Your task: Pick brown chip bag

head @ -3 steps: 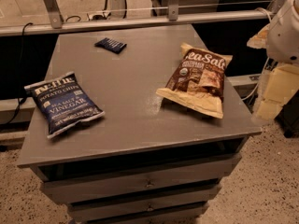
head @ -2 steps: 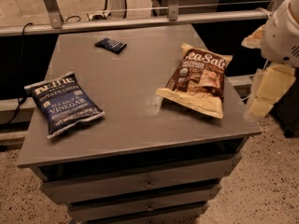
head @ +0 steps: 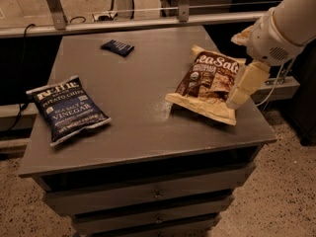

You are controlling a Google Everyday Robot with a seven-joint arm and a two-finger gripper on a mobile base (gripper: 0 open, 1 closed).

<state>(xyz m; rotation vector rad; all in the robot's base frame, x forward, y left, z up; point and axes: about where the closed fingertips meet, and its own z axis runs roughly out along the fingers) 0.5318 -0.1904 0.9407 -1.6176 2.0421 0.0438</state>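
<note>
The brown chip bag (head: 207,85), dark brown with cream edges and pale "Sea Salt" lettering, lies on the right side of the grey cabinet top (head: 143,83). My gripper (head: 235,71) hangs from the white arm at the bag's right edge. It is open. One cream finger (head: 247,85) points down over the bag's right side, and the other shows just above the bag's top right corner. It holds nothing.
A dark blue Kettle "Sea Salt & Vinegar" bag (head: 66,107) lies at the left front. A small flat dark blue packet (head: 117,47) lies at the back. A metal rail (head: 123,23) runs behind the cabinet. Drawers sit below the top.
My arm and gripper have moved left, from beside the cabinet's right edge to over the brown bag's right edge. The bags have not moved.
</note>
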